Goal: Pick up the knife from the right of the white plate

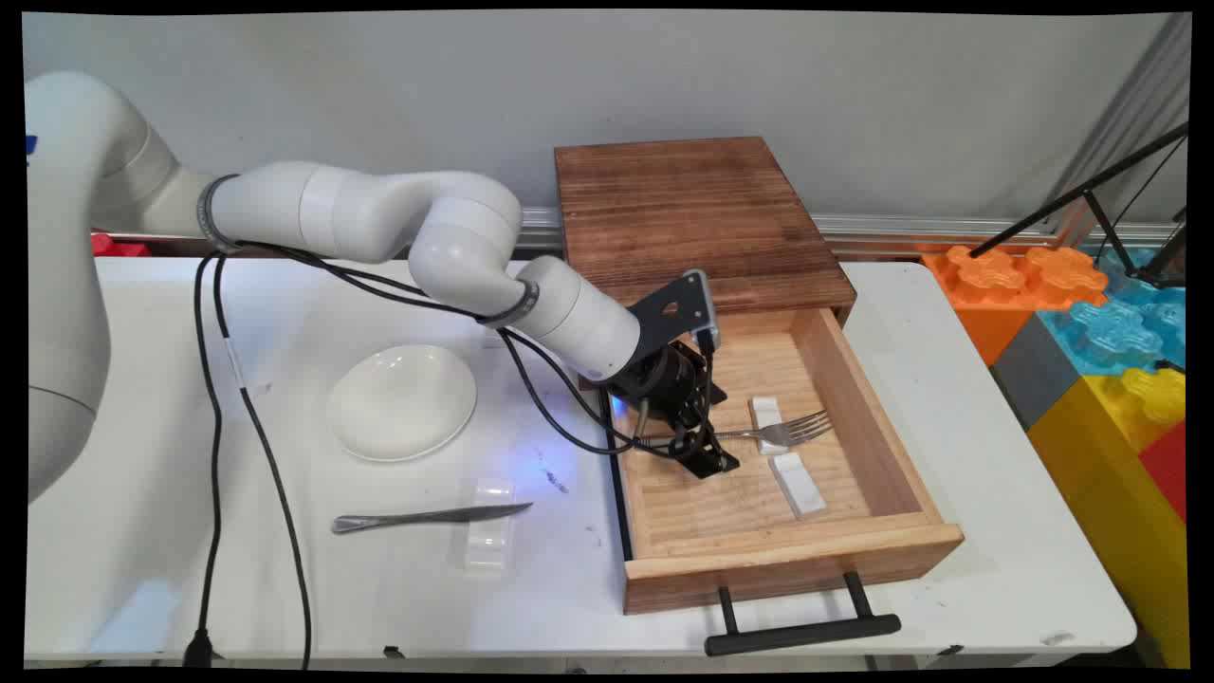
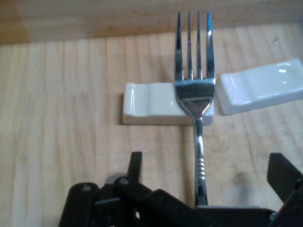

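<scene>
So the white worktop (image 1: 958,398) has a round white ceramic plate (image 1: 402,401) sitting left of centre. In front of that there's a silver metal butter knife (image 1: 429,518), its blade resting across a small clear plastic block (image 1: 487,527). On the right side sits a wooden cabinet with a dark stained top (image 1: 697,220), and its light wood drawer with a black bar handle (image 1: 887,446) is pulled open toward the near edge. Black cables (image 1: 213,398) trail over the left part.
</scene>
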You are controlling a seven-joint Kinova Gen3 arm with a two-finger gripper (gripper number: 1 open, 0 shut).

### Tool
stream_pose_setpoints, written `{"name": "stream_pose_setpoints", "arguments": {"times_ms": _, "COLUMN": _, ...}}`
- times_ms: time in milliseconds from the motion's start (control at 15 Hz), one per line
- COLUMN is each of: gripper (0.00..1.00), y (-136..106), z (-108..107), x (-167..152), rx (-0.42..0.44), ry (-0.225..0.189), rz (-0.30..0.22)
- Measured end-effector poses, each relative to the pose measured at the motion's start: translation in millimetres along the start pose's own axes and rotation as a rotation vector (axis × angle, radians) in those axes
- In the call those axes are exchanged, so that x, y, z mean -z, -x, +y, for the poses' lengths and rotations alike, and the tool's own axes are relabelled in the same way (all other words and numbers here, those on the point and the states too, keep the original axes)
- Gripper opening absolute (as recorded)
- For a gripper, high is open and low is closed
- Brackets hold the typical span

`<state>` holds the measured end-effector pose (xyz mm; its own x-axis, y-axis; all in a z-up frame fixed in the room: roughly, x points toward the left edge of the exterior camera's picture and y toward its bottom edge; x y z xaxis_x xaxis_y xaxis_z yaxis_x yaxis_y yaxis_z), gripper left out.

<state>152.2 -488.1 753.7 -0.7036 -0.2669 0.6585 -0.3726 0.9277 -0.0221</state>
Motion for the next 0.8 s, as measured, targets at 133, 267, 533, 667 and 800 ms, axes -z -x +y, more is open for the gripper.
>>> {"name": "stream_pose_setpoints", "arguments": {"times_ms": 133, "gripper": 1.00, "y": -6.2, "z": -0.5, "x": 6.7, "rx": 0.014, "ry": 0.000, "rz": -0.002}}
{"name": "stream_pose_setpoints", "arguments": {"times_ms": 267, "gripper": 1.00, "y": -14.1, "z": -0.8, "x": 14.5, "rx": 0.031, "ry": 0.000, "rz": -0.006}}
{"name": "stream_pose_setpoints", "arguments": {"times_ms": 533, "gripper": 1.00, "y": -31.3, "z": 0.2, "x": 33.3, "rx": 0.058, "ry": 0.007, "rz": -0.021}}
{"name": "stream_pose_setpoints", "arguments": {"times_ms": 667, "gripper": 1.00, "y": -38.6, "z": 2.0, "x": 43.0, "rx": 0.063, "ry": 0.013, "rz": -0.029}}
{"name": "stream_pose_setpoints", "arguments": {"times_ms": 800, "gripper": 1.00, "y": -45.7, "z": 4.4, "x": 53.7, "rx": 0.069, "ry": 0.017, "rz": -0.039}}
